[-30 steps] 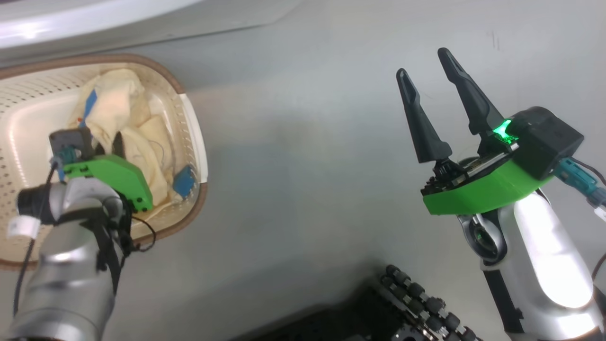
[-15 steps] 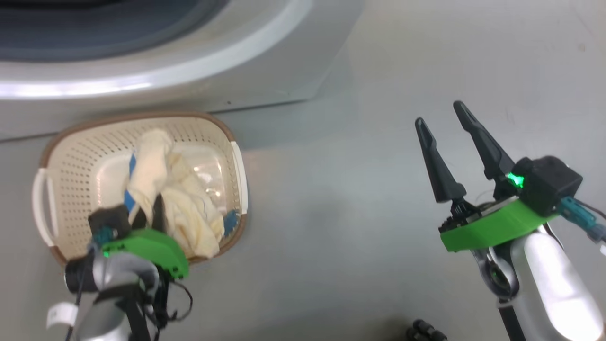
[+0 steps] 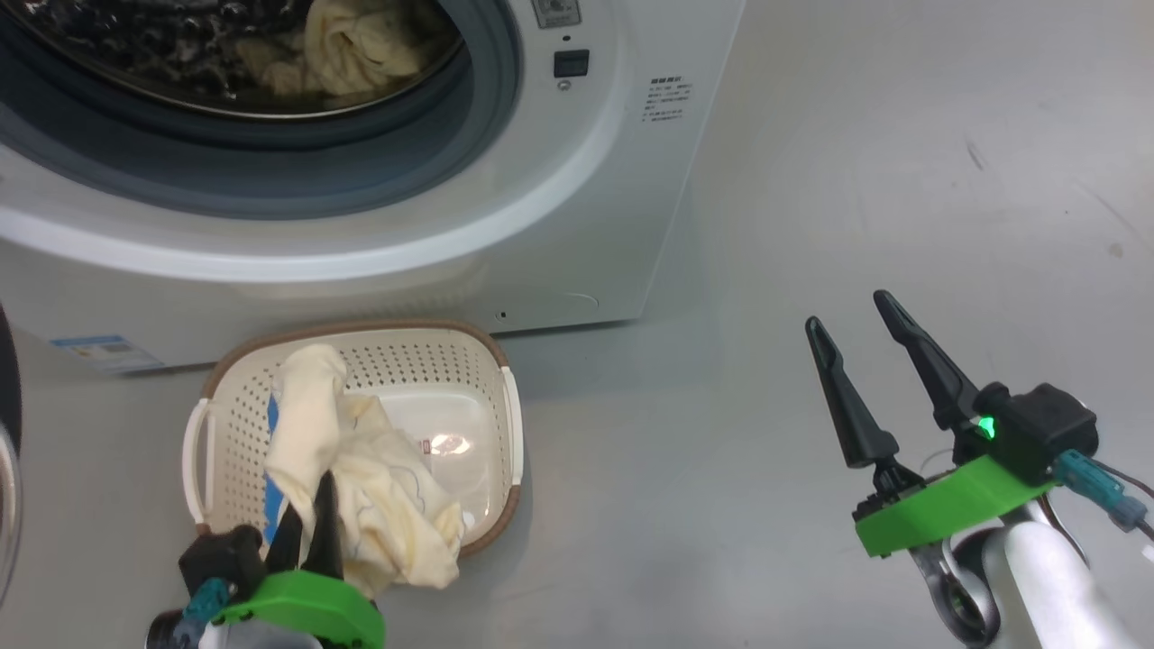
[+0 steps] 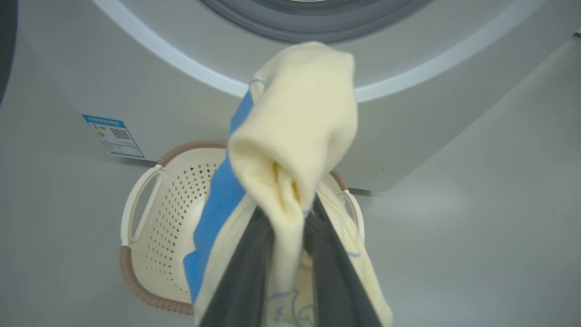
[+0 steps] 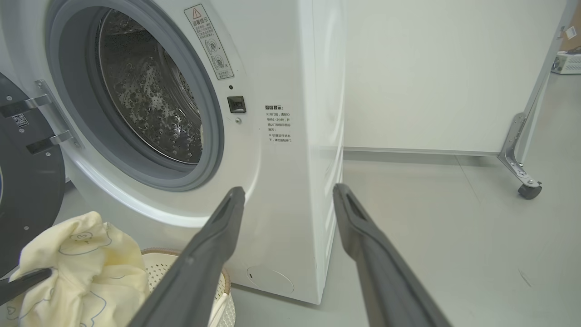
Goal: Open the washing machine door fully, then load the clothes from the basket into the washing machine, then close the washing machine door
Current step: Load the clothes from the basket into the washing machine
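My left gripper (image 3: 308, 505) is shut on a cream-yellow garment (image 3: 361, 487) with a blue patch, holding it up over the basket (image 3: 406, 370). In the left wrist view the garment (image 4: 295, 136) bunches over the dark fingers (image 4: 245, 281) and drapes down past them. The washing machine (image 3: 577, 207) stands just behind the basket, with another cream garment (image 3: 361, 45) lying in its steel drum (image 5: 150, 104). Its door (image 5: 27, 190) hangs open at the left on a metal hinge (image 5: 45, 113). Off to the right, my right gripper (image 3: 846, 311) is open and holds nothing.
A blue sticker (image 4: 113, 136) marks the machine's lower front. Bare grey floor (image 3: 856, 180) stretches to the right of the machine. A white panel on a metal frame with a caster wheel (image 5: 529, 190) stands behind that floor.
The head view has tilted up, bringing the machine and drum into sight. My left gripper has risen with the garment, which now hangs above the basket. The right gripper stays open.
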### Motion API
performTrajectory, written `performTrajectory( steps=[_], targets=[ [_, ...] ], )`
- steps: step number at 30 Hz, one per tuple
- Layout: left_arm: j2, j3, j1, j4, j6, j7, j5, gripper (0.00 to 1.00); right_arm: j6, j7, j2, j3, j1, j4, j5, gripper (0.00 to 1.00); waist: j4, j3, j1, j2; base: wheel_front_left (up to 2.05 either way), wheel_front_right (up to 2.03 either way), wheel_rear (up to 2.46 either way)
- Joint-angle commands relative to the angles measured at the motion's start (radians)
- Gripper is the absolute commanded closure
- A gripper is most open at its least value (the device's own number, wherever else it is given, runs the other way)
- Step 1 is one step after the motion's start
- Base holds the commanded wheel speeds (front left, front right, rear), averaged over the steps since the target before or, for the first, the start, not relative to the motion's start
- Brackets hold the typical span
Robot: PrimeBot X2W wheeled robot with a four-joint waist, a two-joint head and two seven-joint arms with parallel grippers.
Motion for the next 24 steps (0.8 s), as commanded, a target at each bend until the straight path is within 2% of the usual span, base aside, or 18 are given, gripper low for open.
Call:
performTrajectory(
  steps=[1, 11, 24],
  targets=[
    [0.005, 0.039, 0.033, -0.057, -0.002, -0.014, 0.015, 1.0, -0.003, -0.006, -0.022, 0.009, 0.014, -0.026, -0.01, 0.0, 0.025, -0.06, 0.0001, -0.0001, 0.0, 0.0, 0.0],
    [-0.005, 0.101, 0.22, -0.272, -0.005, -0.014, 0.046, 1.0, -0.003, -0.006, -0.015, -0.019, 0.116, -0.029, -0.024, 0.0, 0.045, -0.197, 0.0001, -0.0001, 0.0, 0.0, 0.0],
    [-0.007, 0.113, 0.307, -0.456, -0.003, -0.014, 0.058, 1.0, -0.003, -0.006, 0.0, -0.047, 0.185, -0.032, -0.032, 0.0, 0.029, -0.241, 0.0001, -0.0001, 0.0, 0.0, 0.0]
  ],
)
